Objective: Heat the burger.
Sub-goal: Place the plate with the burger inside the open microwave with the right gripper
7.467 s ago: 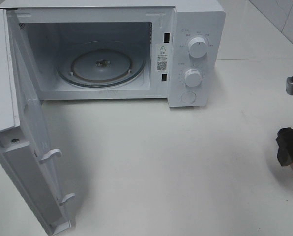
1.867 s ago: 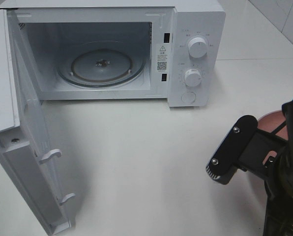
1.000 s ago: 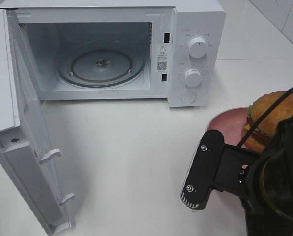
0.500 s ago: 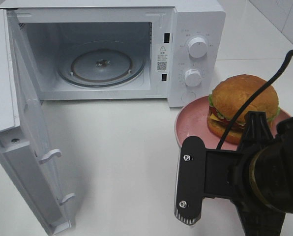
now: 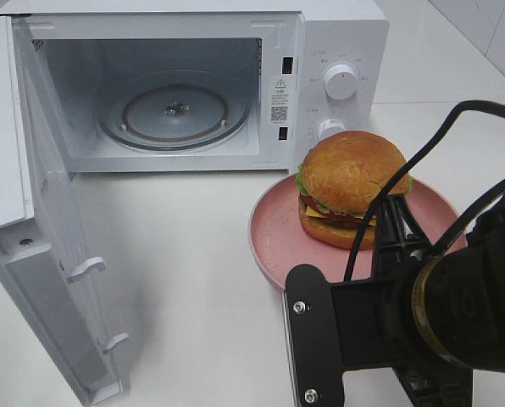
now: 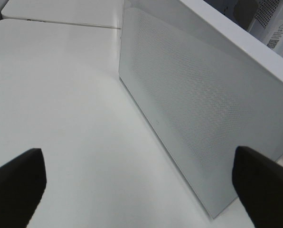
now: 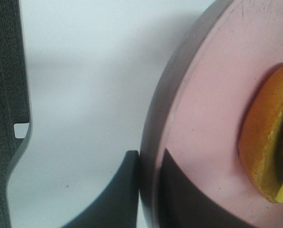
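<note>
White desk, mostly bare. Microwave stands at the desk's far edge. Its door is swung fully open toward the near left corner, and the cavity is empty apart from the glass turntable. Upper knob is visible; the lower one is mostly hidden behind the bun.

Pink plate is over the desk's right half, just in front of the control panel and near the cavity mouth. It looks lifted off the desk, but contact can't be confirmed. Burger sits upright on the plate, toward its far side.

Right gripper is clamped on the plate's near rim, one finger above and one below. Left gripper is spread wide and holds nothing, hanging by the outer face of the open door.

Handling, as a judgement: the burger is soft, stacked and loose on a smooth plate, so it is likely to slide or topple if tilted, and squeezing would crush the bun. Best to hold the stiff plate rim and not the bun. A one-sided rim pinch may droop, so keep the plate level.
</note>
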Action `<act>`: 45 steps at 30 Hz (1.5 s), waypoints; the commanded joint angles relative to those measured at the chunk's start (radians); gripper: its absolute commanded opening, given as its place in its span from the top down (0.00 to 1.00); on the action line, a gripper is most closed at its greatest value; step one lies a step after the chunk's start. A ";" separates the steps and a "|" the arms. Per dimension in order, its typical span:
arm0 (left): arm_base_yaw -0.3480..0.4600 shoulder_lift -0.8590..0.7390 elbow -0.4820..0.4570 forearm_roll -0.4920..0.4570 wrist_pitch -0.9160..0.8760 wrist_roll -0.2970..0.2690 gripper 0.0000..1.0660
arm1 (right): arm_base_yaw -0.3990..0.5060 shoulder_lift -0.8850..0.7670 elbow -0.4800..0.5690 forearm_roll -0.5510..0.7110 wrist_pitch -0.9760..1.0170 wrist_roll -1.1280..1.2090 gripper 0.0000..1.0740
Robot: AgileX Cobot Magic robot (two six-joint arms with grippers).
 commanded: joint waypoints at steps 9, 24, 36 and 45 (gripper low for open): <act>0.004 -0.018 0.004 -0.002 0.002 0.002 0.06 | 0.002 -0.010 -0.001 -0.130 -0.153 -0.075 1.00; 0.004 -0.018 0.004 -0.002 0.002 0.002 0.06 | -0.085 -0.010 -0.001 -0.204 -0.360 -0.189 1.00; 0.004 -0.018 0.004 -0.002 0.002 0.002 0.06 | -0.232 -0.010 -0.001 -0.038 -0.476 -0.549 1.00; 0.004 -0.018 0.004 -0.002 0.002 0.002 0.06 | -0.342 -0.010 -0.008 0.225 -0.489 -0.982 1.00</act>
